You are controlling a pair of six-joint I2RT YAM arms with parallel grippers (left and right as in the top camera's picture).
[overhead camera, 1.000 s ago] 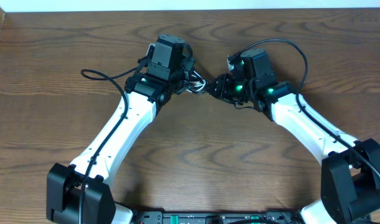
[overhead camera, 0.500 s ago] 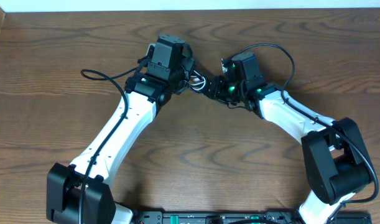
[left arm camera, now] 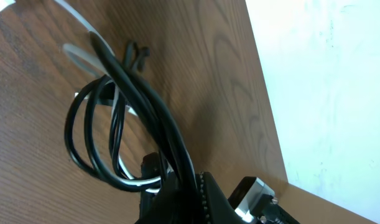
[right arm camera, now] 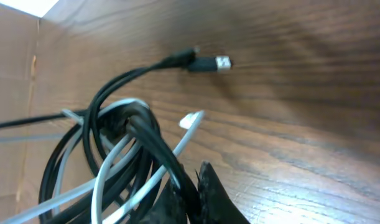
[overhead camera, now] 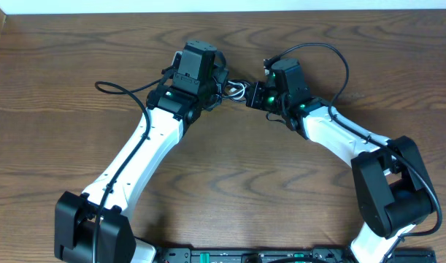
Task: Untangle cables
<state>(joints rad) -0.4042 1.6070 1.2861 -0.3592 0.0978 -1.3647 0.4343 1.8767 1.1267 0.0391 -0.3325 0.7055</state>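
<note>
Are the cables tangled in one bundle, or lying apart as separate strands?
Tangled: the cables form one bundle of crossing black and white loops, pinched by the left claw and right claw.

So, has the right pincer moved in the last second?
Yes. In the overhead view the right pincer has moved slightly up the picture, closer to the left pincer, which stayed put, and is now at the cables between them.

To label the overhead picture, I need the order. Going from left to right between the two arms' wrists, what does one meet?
left gripper → cables → right gripper
</note>
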